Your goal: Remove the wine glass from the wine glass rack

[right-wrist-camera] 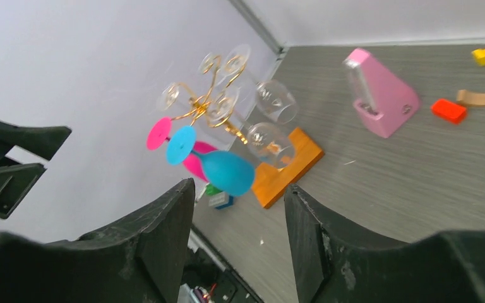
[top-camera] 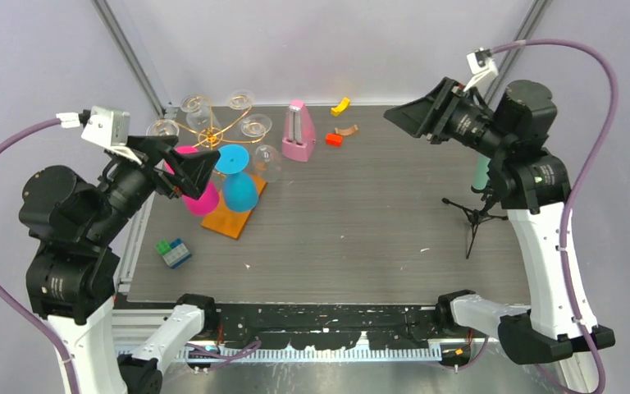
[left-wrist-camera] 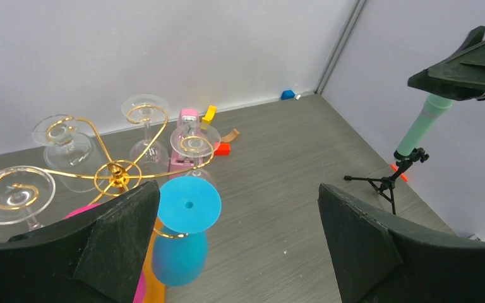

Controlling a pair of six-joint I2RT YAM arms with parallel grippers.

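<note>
Opaque blue wine glass [left-wrist-camera: 180, 255] hangs bowl-down by its flat round foot from a curled arm of the thin gold wire rack [left-wrist-camera: 117, 172], beside a pink glass [top-camera: 201, 197] and clear glasses [left-wrist-camera: 144, 110], over the rack's orange-brown slab base [top-camera: 230, 217] on the grey wood-grain tabletop [top-camera: 361, 230]. The matte black left tool [left-wrist-camera: 237, 246] gapes wide and empty near it. The right tool [right-wrist-camera: 240, 233], also spread and empty, hangs well apart.

The left claw [left-wrist-camera: 237, 205] has its two black fingers spread wide in the foreground, and beyond them a blue wine glass [left-wrist-camera: 178, 255] hangs foot-up from the gold wine glass rack [left-wrist-camera: 117, 172], whose other curled arms carry clear wine glasses [left-wrist-camera: 144, 115] above the grey tabletop [left-wrist-camera: 290, 145].
</note>
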